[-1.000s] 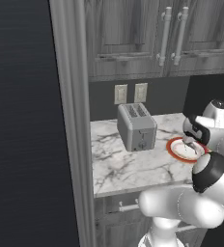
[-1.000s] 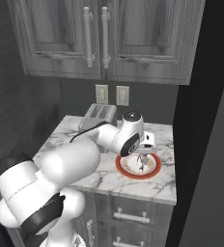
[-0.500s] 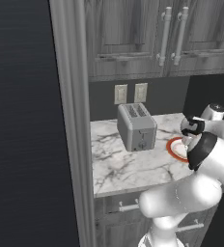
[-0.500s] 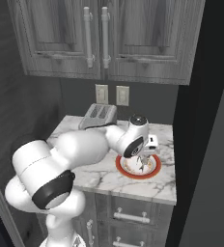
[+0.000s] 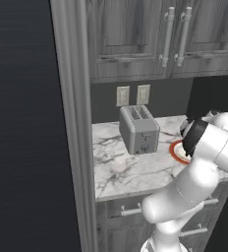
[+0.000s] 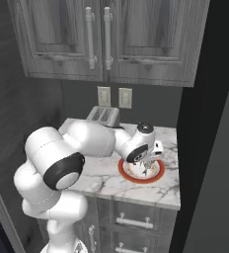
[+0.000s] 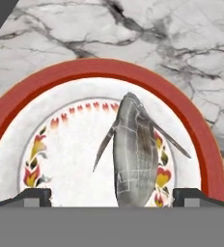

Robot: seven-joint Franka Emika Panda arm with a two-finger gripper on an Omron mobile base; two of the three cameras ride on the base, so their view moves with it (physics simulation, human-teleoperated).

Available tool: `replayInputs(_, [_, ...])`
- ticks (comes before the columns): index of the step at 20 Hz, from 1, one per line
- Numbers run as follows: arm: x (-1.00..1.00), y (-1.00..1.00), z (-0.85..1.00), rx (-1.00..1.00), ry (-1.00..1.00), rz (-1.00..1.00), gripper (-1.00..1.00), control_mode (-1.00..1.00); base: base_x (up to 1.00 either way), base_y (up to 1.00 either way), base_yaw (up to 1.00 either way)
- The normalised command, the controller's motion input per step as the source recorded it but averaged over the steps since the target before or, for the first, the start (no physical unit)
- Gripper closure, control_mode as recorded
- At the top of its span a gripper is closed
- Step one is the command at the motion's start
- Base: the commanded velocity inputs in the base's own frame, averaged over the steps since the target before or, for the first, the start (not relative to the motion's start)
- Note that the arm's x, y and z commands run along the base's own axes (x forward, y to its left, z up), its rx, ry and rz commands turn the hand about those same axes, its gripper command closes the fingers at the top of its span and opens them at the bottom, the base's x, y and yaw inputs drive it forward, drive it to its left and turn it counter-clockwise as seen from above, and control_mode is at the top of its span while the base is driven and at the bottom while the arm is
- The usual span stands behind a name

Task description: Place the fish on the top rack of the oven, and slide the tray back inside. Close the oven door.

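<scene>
Leftmost in the left base view stands a tall dark panel (image 5: 22, 123), then a grey cabinet post (image 5: 74, 123). Next comes the marble counter (image 5: 121, 172), with a silver toaster (image 5: 139, 129) near its back and two wall outlets (image 5: 133, 95) above it. Further right lies a red-rimmed plate (image 6: 141, 172) with a white, flower-painted centre. On it rests the fish (image 7: 135, 154), grey and slim, lying lengthwise on the plate's middle in the hand view. Directly above it hangs the gripper (image 7: 111, 195), fingers spread wide, one tip (image 7: 34, 195) on each side of the fish's near end, gripping nothing. Whether the tips touch the plate cannot be told. Overhead run grey wall cabinets (image 6: 106, 39) with bar handles. Rightmost in the right base view is another dark tall panel (image 6: 210, 148).
</scene>
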Motion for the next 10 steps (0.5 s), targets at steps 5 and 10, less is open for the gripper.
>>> replayInputs(5, [0.16, -0.03, -0.33, 0.00, 0.00, 0.07, -1.00, -1.00, 0.00, 0.00, 0.00])
replayInputs(10, [0.14, -0.11, -0.30, 0.00, 0.00, 0.06, -1.00, -1.00, 0.00, 0.00, 0.00])
